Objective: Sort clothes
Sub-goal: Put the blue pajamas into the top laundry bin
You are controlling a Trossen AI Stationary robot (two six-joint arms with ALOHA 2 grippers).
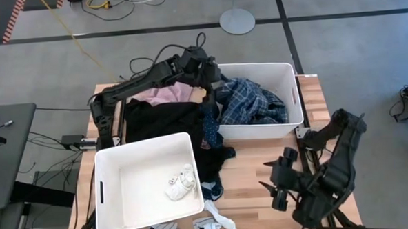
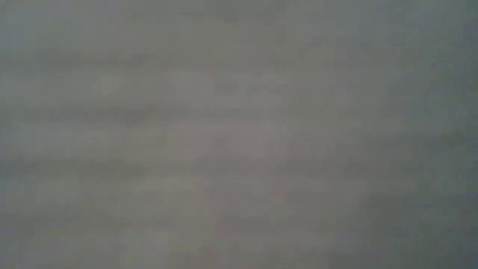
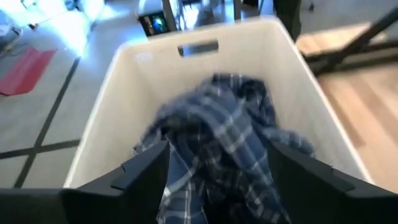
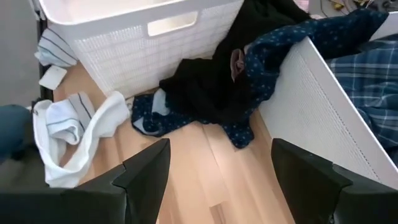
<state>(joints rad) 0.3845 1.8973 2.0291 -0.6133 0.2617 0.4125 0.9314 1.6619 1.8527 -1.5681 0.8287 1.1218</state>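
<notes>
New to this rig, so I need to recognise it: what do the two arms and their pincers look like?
Both arms are dark, jointed and chunky, with black cables looping along the left arm. The left pincer and right pincer each have two flat, angular black fingers.

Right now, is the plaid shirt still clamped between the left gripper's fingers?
No: the left gripper stands open above the plaid shirt, which lies in the bin.

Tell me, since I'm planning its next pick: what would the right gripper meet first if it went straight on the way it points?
Probably the dark blue patterned piece lying on the table, with the black garment just behind it. The right gripper stands open; depth is hard to judge.
</notes>
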